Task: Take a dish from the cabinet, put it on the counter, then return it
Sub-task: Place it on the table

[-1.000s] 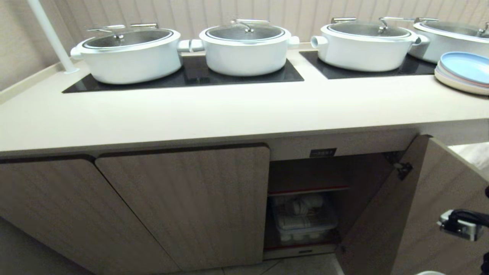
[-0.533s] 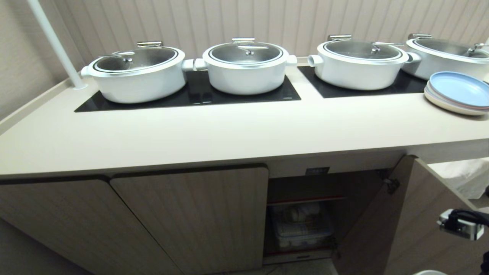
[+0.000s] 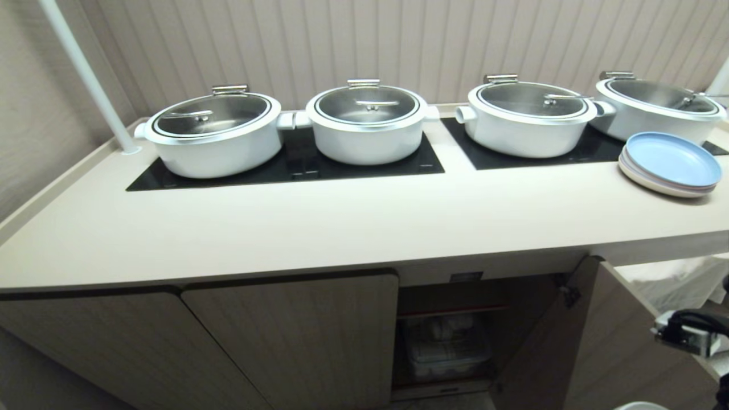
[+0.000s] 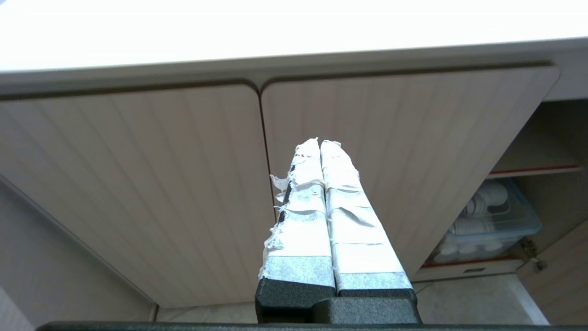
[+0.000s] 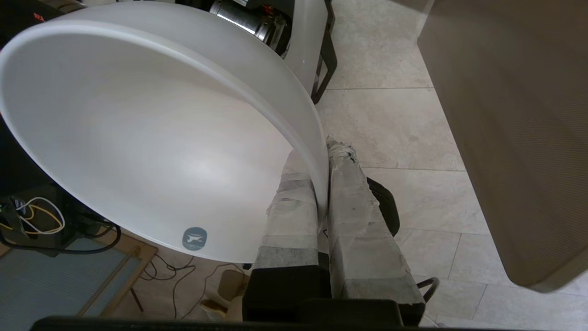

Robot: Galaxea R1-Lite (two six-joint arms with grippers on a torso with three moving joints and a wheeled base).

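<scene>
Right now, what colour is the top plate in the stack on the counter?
Light blue; the top plate shows best in the head view.

Rear wall (image 3: pixel 364 45): vertically ribbed beige panelling spanning the full width at 12 o'clock. Side wall (image 3: pixel 40 131): plain beige textured surface at 9 o'clock. A white pole (image 3: pixel 85 74) rises at a slant from the 10 o'clock corner. Four white pots (image 3: pixel 367 128) with glass lids stand in a row from 10 to 2 o'clock on black glass panels (image 3: pixel 285 168). A stack of plates (image 3: pixel 669 165), blue on top, lies at 3 o'clock. Floor (image 5: pixel 395 115): pale beige stone tiles with thin grout lines. Loose cables (image 5: pixel 32 220) lie on the floor beside a light wooden frame (image 5: pixel 115 280). Lighting: even, soft, diffuse.
</scene>
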